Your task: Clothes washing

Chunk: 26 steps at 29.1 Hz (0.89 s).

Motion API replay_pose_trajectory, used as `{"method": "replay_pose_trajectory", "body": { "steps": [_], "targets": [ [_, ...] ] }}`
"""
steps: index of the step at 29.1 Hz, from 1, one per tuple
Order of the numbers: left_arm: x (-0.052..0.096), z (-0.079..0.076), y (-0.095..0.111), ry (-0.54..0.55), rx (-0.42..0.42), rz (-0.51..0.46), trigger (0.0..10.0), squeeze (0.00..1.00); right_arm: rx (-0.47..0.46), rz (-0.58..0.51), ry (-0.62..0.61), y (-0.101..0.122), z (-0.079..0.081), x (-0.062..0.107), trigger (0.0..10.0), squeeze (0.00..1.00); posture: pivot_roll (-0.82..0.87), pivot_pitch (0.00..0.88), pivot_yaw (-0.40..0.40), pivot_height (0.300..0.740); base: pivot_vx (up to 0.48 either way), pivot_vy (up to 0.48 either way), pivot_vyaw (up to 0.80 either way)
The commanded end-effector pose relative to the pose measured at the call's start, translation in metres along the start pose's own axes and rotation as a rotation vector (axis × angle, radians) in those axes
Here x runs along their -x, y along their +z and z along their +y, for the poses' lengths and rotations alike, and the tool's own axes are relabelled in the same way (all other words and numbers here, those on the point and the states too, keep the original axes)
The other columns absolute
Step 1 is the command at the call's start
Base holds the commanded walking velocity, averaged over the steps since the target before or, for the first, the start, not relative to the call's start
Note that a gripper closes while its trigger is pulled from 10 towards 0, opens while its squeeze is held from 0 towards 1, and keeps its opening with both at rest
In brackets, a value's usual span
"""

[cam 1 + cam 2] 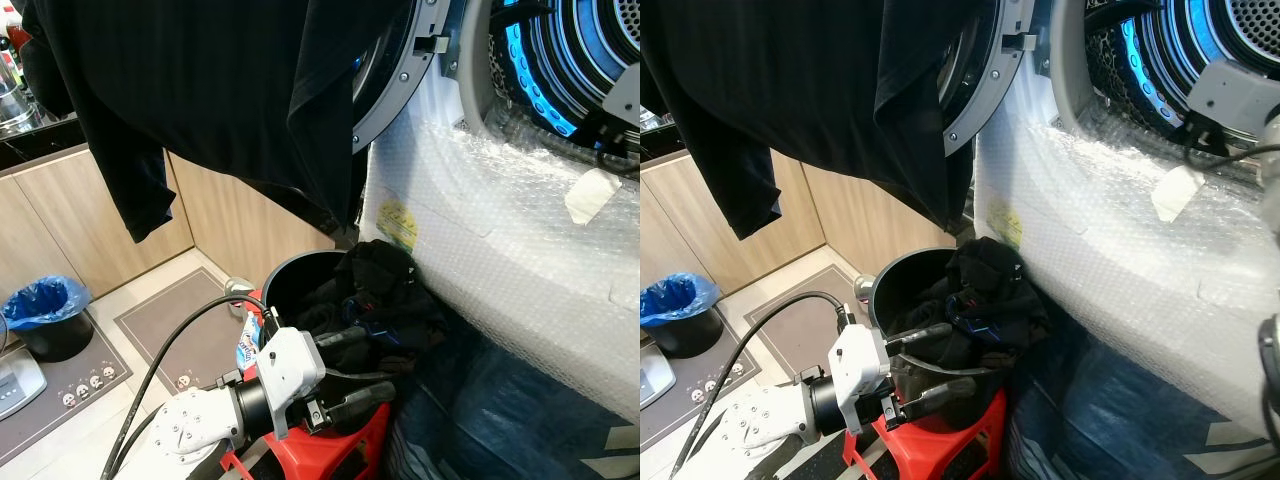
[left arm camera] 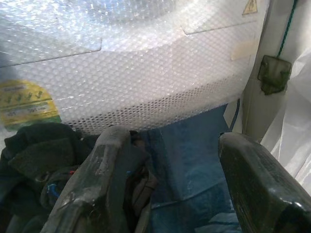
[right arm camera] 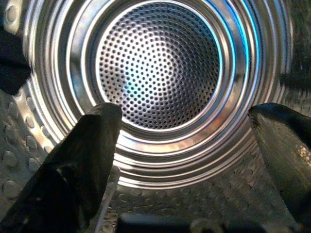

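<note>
- A heap of dark clothes [image 1: 385, 295] is piled in a black bucket [image 1: 290, 275], spilling over its rim on the side next to the washer [image 1: 500, 240].
- The bucket is set on a red stool [image 1: 960, 445], just beside the washer's front.
- The left gripper [image 1: 935, 365] is held at the near rim of the bucket, its two black fingers [image 2: 104, 179] spread apart and clasping nothing; one finger lies against the clothes, the other lower by the bucket's side.
- In the left wrist view the clothes are seen beside one finger, with blue cloth [image 2: 189, 165] below the washer's front.
- A black garment [image 1: 220, 90] is hung across the top of the eye views, in front of the open washer door [image 1: 395, 75].
- The washer's front is wrapped in bubble wrap, with a yellow sticker [image 1: 397, 222] near its lower corner and a piece of tape [image 1: 590, 195] below the opening.
- The right gripper [image 3: 184, 160] is held inside the steel drum [image 3: 158, 63], its fingers wide apart and empty; the perforated back wall is lit blue.
- Wooden cabinets [image 1: 70, 215] are seen to the left, with a small black bin lined with a blue bag [image 1: 45, 315] on the tiled floor.
- A grey mat [image 1: 180, 330] is laid on the floor near the bucket.
</note>
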State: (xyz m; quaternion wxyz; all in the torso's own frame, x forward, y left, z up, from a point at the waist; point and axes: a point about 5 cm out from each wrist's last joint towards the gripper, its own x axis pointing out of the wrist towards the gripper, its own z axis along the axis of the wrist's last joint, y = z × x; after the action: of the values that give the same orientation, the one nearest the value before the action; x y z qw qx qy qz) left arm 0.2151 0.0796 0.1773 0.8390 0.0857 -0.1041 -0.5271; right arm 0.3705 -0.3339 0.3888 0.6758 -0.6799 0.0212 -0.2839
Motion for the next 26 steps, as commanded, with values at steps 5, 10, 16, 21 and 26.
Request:
{"method": "replay_pose_trajectory", "body": {
  "steps": [5, 10, 16, 21, 26],
  "targets": [
    [-0.002, 0.004, 0.001, 0.008, -0.014, -0.005, 10.0, 0.00, -0.550, 0.004, 0.067, 0.006, -0.015, -0.003, 10.0, 0.00, -0.06, 0.042, -0.040, 0.740, 0.000, 0.000, 0.00],
    [-0.002, 0.009, 0.001, 0.036, -0.034, -0.008, 10.0, 0.00, -0.943, -0.174, 0.216, 0.021, -0.008, 0.000, 10.0, 0.00, -0.05, 0.041, -0.039, 0.740, 0.000, 0.000, 0.00],
    [-0.002, 0.019, -0.002, 0.107, -0.061, -0.006, 10.0, 0.00, -1.415, -0.572, 0.427, 0.029, -0.013, 0.016, 10.0, 0.00, -0.05, 0.042, -0.025, 0.740, 0.000, 0.000, 0.00],
    [-0.001, 0.031, -0.006, 0.183, -0.046, 0.004, 10.0, 0.00, -1.692, -0.883, 0.448, 0.023, -0.005, 0.043, 10.0, 0.00, -0.05, 0.043, -0.014, 0.740, 0.000, 0.000, 0.00],
    [0.001, 0.038, -0.009, 0.220, -0.020, 0.019, 10.0, 0.00, -1.774, -1.043, 0.574, 0.024, 0.007, 0.069, 10.0, 0.00, -0.05, 0.043, -0.008, 0.740, 0.000, 0.000, 0.00]
  ]
}}
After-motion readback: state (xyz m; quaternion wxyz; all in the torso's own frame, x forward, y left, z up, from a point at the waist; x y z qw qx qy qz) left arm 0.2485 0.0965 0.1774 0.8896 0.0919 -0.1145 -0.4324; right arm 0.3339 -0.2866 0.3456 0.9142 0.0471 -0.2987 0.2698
